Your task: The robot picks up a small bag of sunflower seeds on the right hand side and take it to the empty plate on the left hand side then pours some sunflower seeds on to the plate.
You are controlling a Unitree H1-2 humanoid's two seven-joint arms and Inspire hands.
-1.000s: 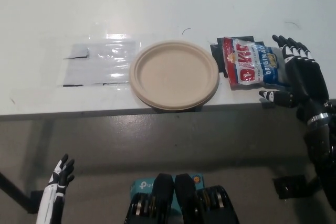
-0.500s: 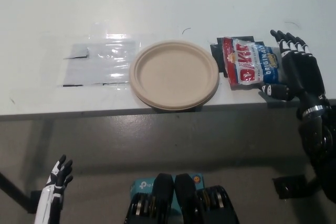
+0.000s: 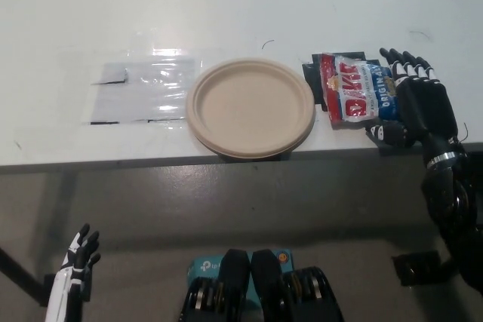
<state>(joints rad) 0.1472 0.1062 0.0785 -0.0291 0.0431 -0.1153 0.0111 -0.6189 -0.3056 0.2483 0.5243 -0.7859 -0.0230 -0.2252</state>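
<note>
Head view: right hand spread over seed bag.

A white table bears a clear plastic sheet, plate and seed bag.

Single head view, steeply down over table edge.

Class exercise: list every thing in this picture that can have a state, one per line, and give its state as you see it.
Plate: empty, flat on the table near its front edge.
Seed bag: lying flat right of the plate, not lifted.
Right hand: open, fingers spread over the bag's right end, no grip yet.
Left hand: open, resting low, below the table edge.
Clear plastic sheet: lying flat left of the plate.
</note>
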